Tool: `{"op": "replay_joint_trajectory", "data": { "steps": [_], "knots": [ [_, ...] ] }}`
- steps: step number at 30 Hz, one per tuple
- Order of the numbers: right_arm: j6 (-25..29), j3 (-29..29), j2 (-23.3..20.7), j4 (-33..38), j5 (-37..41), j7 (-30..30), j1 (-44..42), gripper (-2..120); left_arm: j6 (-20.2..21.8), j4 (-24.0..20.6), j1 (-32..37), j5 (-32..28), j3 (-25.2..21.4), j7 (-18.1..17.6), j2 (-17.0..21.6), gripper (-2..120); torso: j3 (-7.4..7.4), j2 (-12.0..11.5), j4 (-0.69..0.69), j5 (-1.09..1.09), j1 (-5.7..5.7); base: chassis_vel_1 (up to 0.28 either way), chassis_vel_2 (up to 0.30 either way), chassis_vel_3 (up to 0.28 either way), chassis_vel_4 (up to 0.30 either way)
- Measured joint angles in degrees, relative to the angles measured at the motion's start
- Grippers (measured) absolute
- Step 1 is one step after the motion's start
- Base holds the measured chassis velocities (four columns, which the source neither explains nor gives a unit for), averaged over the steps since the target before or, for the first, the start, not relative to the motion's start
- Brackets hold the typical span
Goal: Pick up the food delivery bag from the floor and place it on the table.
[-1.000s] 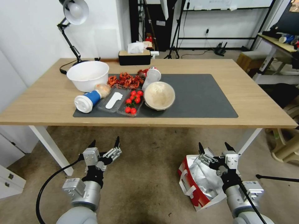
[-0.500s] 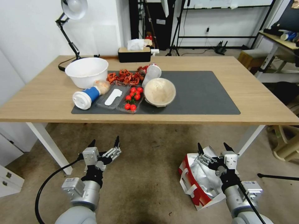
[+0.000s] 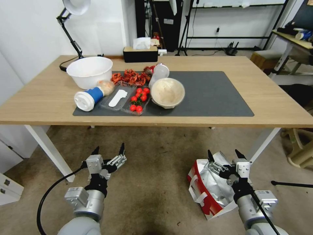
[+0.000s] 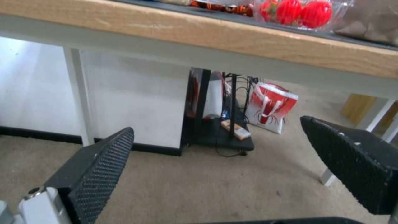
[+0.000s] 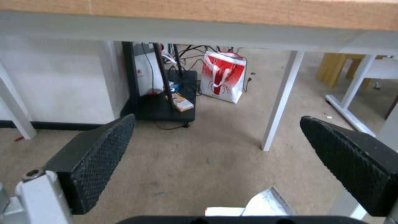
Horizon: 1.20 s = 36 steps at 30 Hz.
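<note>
While the food delivery bag (image 3: 208, 189) sits on the carpeted floor (image 3: 156, 182) in front of the table (image 3: 267, 101), its foil-lined mouth open upward, the right gripper (image 3: 227, 155) hovers directly over it, fingers spread wide and holding nothing. The left gripper (image 3: 109, 150) hangs over bare carpet well apart from the bag, equally wide open and empty. Bowls, a cup and tomatoes crowd the table's dark mat (image 3: 212, 94).

The red-and-white food delivery bag (image 3: 203, 192) stands open on the brownish carpet floor (image 3: 156, 182), silver foil lining showing, white handles hanging, near the light-wood tabletop (image 3: 270, 101) with white legs.
</note>
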Motion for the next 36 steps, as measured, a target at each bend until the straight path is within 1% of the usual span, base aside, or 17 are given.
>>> {"op": "replay_joint_trajectory", "data": {
  "steps": [10,12,14,19,24,27,36],
  "knots": [
    [-0.3,-0.1,0.0,0.3,0.4,-0.1,-0.2,100,-0.7,0.1,0.4,0.6,-0.2,0.2,-0.2,100,-1.55,-2.6,0.0,0.0,-1.01,0.0,0.0,0.0,0.0],
    [-0.3,0.0,0.0,0.3,0.4,-0.1,-0.2,100,-0.7,0.2,0.4,0.6,-0.2,0.2,-0.2,100,-1.62,-2.7,0.0,0.0,-1.06,0.0,0.0,0.0,0.0],
    [-0.3,0.0,0.0,0.3,0.5,-0.2,-0.2,100,-0.9,0.3,0.5,0.8,-0.1,0.4,-0.3,100,-2.09,-3.5,0.0,0.0,-1.44,0.0,0.0,0.0,0.0],
    [-0.3,0.1,0.0,0.3,0.6,-0.4,-0.3,100,-1.1,0.6,0.5,0.8,-0.2,0.6,-0.3,100,-2.88,-4.8,0.0,0.0,-1.92,0.0,0.0,0.0,0.0],
    [-0.5,0.3,0.0,0.3,0.7,-0.7,-0.2,100,-1.2,0.7,0.5,0.8,-0.1,0.9,-0.3,100,-3.45,-5.7,0.0,0.0,-2.29,0.0,0.0,0.0,0.0],
    [-0.7,0.6,0.0,0.3,1.2,-1.1,0.0,100,-1.2,0.9,0.5,0.9,-0.1,1.0,-0.4,100,-4.15,-6.8,0.0,0.0,-2.66,0.0,0.0,0.0,0.0],
    [-1.0,1.7,0.0,0.2,2.2,-1.7,0.5,100,-1.2,1.1,0.4,1.0,-0.1,1.0,-0.4,100,-5.25,-8.6,0.0,0.0,-3.33,0.0,0.0,0.0,0.0]
  ]
}}
